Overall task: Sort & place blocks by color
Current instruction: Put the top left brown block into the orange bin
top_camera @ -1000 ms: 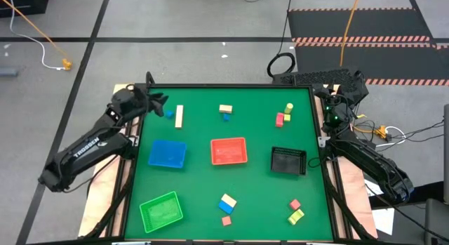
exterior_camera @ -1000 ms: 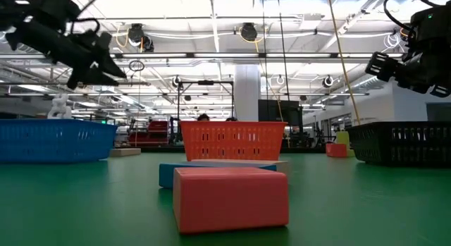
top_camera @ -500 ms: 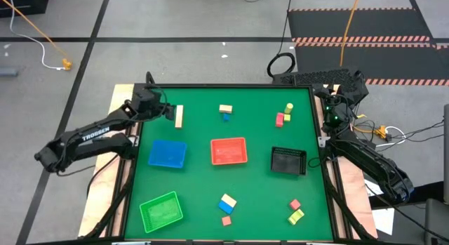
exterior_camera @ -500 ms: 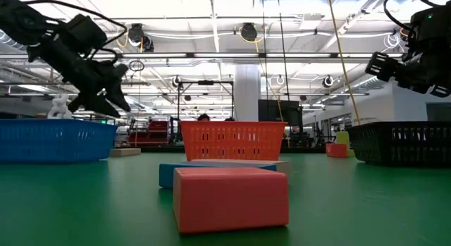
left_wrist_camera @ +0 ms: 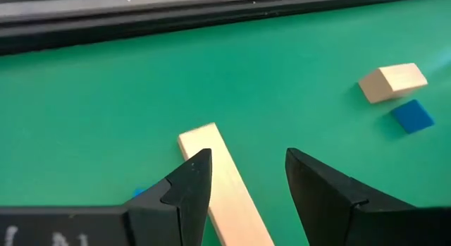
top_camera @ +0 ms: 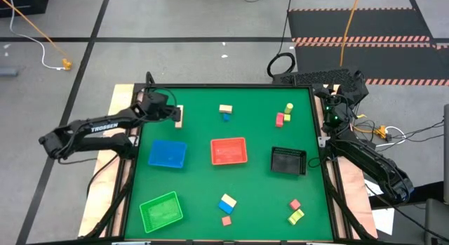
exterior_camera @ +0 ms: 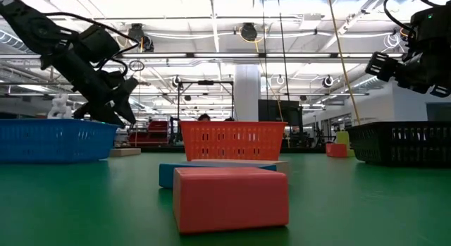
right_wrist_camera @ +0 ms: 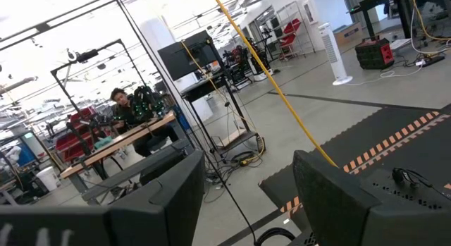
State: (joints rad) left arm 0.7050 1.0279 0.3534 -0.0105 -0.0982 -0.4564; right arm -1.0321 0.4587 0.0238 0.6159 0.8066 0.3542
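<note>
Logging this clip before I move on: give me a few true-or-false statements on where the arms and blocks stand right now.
1. The left gripper is open, its fingers in the air above the tan bar. True.
2. The red tray holds a blue block. False: it looks empty.
3. The right gripper hangs raised at the table's far right edge, holding nothing. True.
4. The tan bar lies inside the blue tray. False: it lies on the green mat beyond that tray.
</note>
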